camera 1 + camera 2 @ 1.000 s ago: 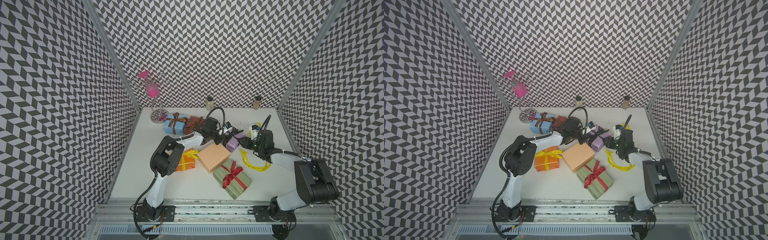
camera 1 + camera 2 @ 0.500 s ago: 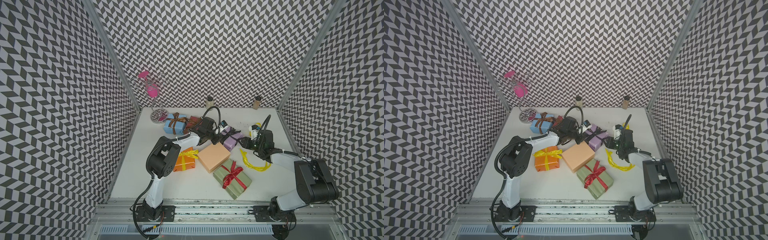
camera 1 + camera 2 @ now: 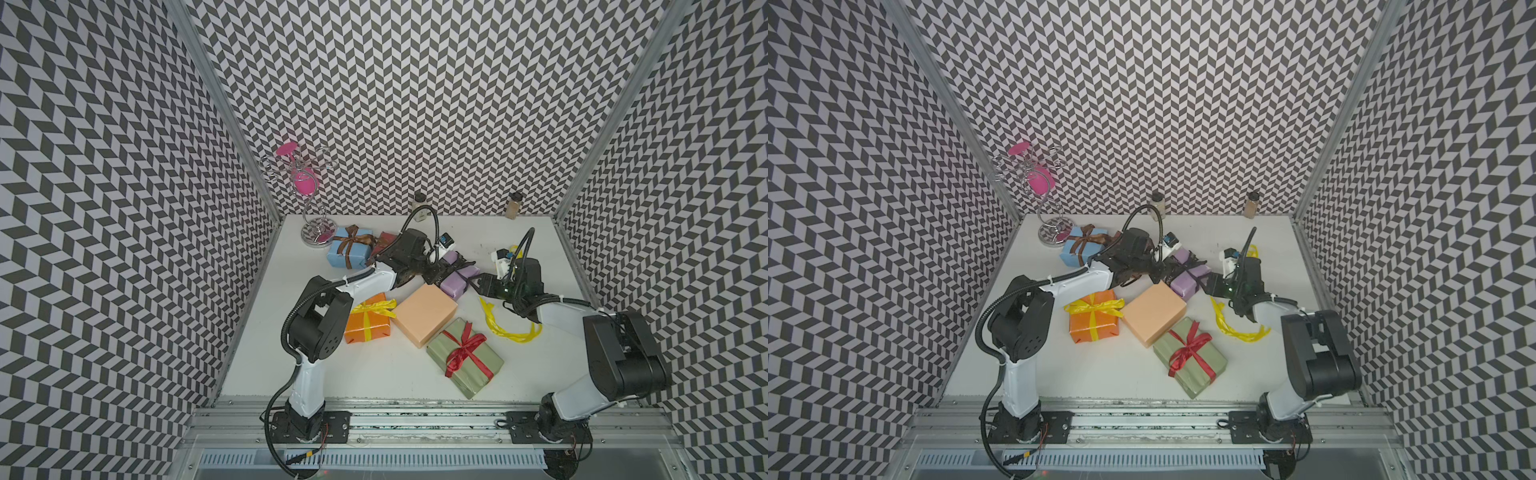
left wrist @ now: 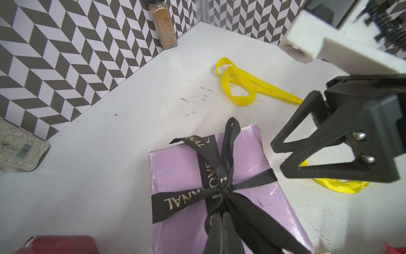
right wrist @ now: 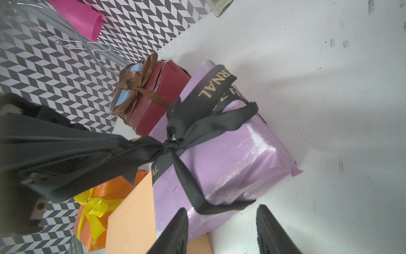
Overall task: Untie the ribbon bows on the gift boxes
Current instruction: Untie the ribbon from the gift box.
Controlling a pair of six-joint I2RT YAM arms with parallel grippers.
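Left wrist view shows the left gripper (image 4: 222,217) clamped on the black ribbon (image 4: 219,187) of the lilac box (image 4: 180,167), knot intact, right gripper (image 4: 278,158) open alongside; only the peach box (image 3: 424,313) is bare, its yellow ribbon (image 3: 505,330) loose on the table (image 3: 374,374), while the blue box (image 3: 349,255), red box (image 3: 386,240), orange box (image 3: 370,328) and green box (image 3: 478,365) are all tied.
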